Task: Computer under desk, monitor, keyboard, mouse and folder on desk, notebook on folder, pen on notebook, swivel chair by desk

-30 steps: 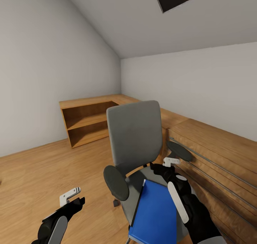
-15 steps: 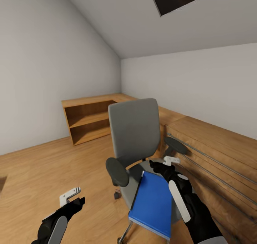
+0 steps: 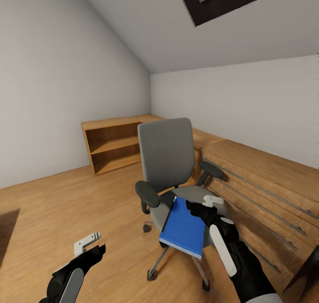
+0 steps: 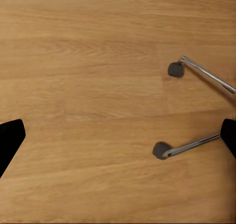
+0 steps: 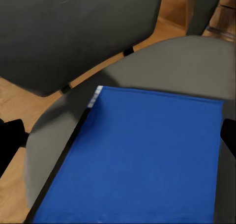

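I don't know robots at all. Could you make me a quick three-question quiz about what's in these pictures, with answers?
1. True or false: the folder lies on the seat of the swivel chair.
2. Which pincer hangs over the folder: A) the left pincer, B) the right pincer?
3. Fill in: the left wrist view looks down on the wooden floor and the chair's chrome spokes, each ending in a ____.

Key
1. True: it lies flat on the grey seat.
2. B.
3. Caster.

Light wooden low shelving (image 3: 116, 144) on wood floor (image 3: 66, 205) (white walls, sloped ceiling)
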{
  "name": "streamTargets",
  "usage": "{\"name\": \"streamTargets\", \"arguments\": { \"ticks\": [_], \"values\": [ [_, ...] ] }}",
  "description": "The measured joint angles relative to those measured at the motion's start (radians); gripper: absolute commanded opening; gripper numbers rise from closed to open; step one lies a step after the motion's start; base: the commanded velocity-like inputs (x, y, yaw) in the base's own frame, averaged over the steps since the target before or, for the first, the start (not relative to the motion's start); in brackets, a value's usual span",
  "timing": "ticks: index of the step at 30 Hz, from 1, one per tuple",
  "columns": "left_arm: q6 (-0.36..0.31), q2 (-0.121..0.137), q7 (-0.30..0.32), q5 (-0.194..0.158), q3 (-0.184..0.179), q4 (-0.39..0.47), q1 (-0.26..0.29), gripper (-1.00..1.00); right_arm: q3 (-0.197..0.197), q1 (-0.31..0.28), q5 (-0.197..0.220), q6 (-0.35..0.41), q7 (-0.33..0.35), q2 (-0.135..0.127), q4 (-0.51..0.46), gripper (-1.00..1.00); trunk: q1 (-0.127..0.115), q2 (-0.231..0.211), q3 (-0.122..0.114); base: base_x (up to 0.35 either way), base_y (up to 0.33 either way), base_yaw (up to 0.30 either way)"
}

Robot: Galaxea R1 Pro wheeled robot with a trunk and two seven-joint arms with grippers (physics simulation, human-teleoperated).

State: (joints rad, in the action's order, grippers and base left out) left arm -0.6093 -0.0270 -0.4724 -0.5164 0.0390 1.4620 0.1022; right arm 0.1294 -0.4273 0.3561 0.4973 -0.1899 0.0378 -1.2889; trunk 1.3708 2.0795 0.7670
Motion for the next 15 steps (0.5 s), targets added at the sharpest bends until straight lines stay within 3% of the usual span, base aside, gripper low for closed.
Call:
{"name": "streamTargets", "arguments": {
  "ticks": [4,9,15],
  "values": [
    [0.0,0.001,-0.001,0.001,0.0,0.0,0.0,1.0,-0.003,0.0,0.04,0.0,0.0,-0.002,0.005,1.0,0.0,0.0,0.0,-0.334,0.0,0.0],
    [0.0,0.0,0.0,0.002,0.0,0.0,0.0,1.0,-0.044,0.0,0.145,0.002,0.0,-0.005,0.006,1.0,0.0,0.0,0.0,-0.334,0.0,0.0],
    [0.0,0.0,0.0,0.002,-0.001,-0.003,0.0,1.0,-0.178,0.0,0.307,0.006,0.0,-0.008,-0.01,1.0,0.0,0.0,0.0,-0.314,0.0,0.0]
  ]
}}
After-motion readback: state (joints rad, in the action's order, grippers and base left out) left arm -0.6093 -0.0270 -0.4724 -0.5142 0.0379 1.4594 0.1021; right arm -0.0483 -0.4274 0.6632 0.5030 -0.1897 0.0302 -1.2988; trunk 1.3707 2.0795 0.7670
